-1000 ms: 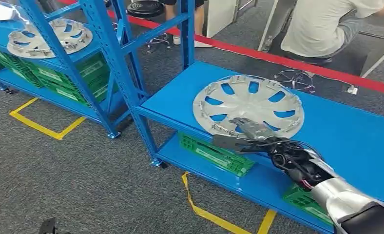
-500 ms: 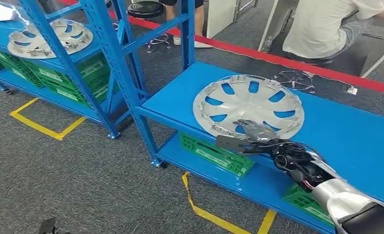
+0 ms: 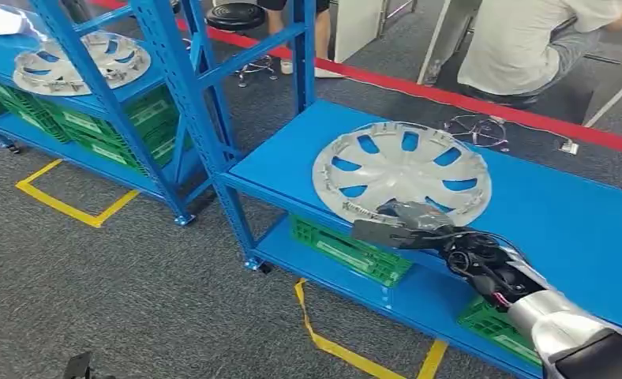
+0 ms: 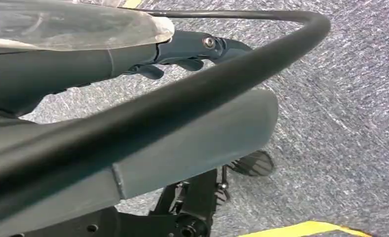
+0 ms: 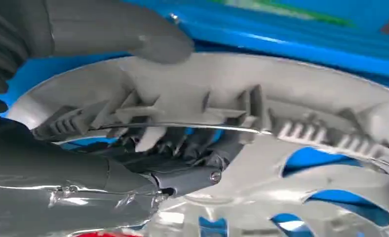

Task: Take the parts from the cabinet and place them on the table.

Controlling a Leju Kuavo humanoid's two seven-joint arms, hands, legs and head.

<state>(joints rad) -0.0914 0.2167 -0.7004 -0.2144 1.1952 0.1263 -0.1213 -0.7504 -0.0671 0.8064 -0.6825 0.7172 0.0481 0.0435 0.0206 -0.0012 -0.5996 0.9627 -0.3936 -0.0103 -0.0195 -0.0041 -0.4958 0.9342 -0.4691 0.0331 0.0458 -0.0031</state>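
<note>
The right hand's [image 3: 406, 223] fingers [image 5: 182, 148] hook inside the near rim of the wheel cover [image 3: 402, 171], thumb beneath it (gripping it, I judge), since it lies inside-up on the blue shelf [image 3: 576, 221], not yet delivered.

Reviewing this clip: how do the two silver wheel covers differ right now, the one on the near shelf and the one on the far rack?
The near wheel cover has the right hand at its front rim, thumb on one side and fingers on the other; the far wheel cover is untouched. The near one lies on an open blue shelf; the far one sits behind the rack's blue posts, partly hidden. Both are silver, spoked, and lie flat with the clip side up.
</note>
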